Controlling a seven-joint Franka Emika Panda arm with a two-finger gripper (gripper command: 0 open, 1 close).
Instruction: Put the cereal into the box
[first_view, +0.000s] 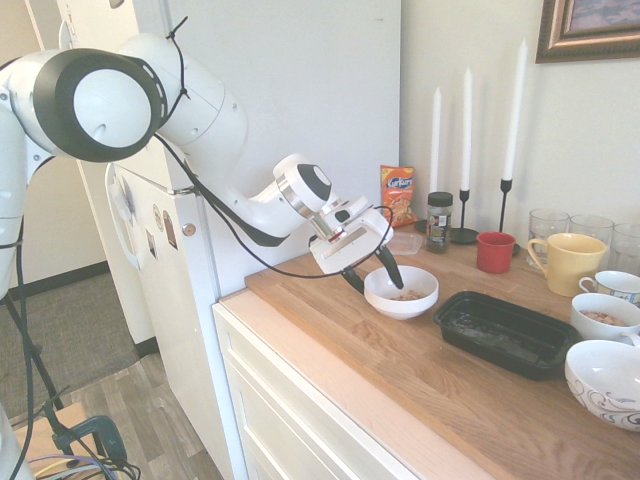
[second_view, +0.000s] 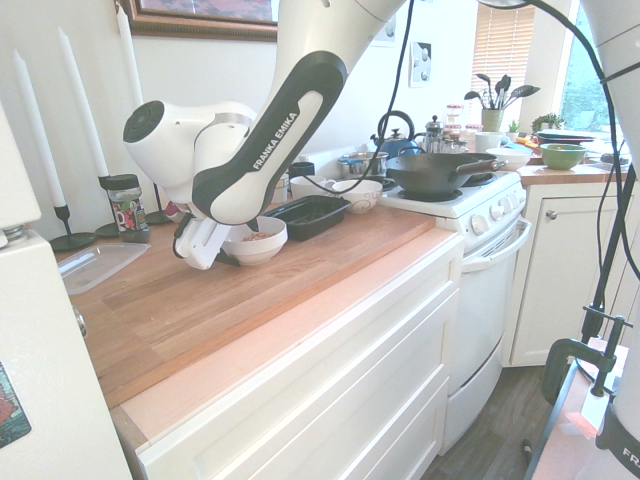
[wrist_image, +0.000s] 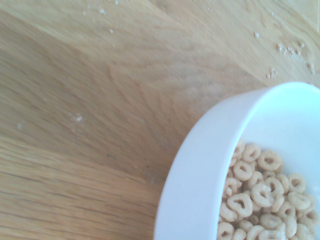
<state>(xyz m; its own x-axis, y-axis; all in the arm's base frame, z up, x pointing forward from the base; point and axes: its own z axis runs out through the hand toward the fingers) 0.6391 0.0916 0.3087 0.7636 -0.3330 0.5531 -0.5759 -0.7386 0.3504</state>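
The cereal (first_view: 408, 294) is a small heap of tan rings inside a white round bowl (first_view: 400, 302) on the wooden counter, seen close up in the wrist view (wrist_image: 260, 200). My gripper (first_view: 370, 275) stands at the bowl's near rim, one dark finger (first_view: 388, 266) inside the bowl and the other outside, open with a gap between them. The black box (first_view: 505, 330) lies just right of the bowl, apart from it. From the other side, the bowl (second_view: 255, 248) sits under the wrist and the box (second_view: 312, 213) is behind it.
An orange snack bag (first_view: 397, 193), a spice jar (first_view: 438, 221), a clear lid (second_view: 95, 265) and candlesticks stand at the back. A red cup (first_view: 495, 251), a yellow mug (first_view: 566, 263) and patterned bowls (first_view: 610, 380) crowd the right. The stove with a wok (second_view: 440, 172) lies beyond.
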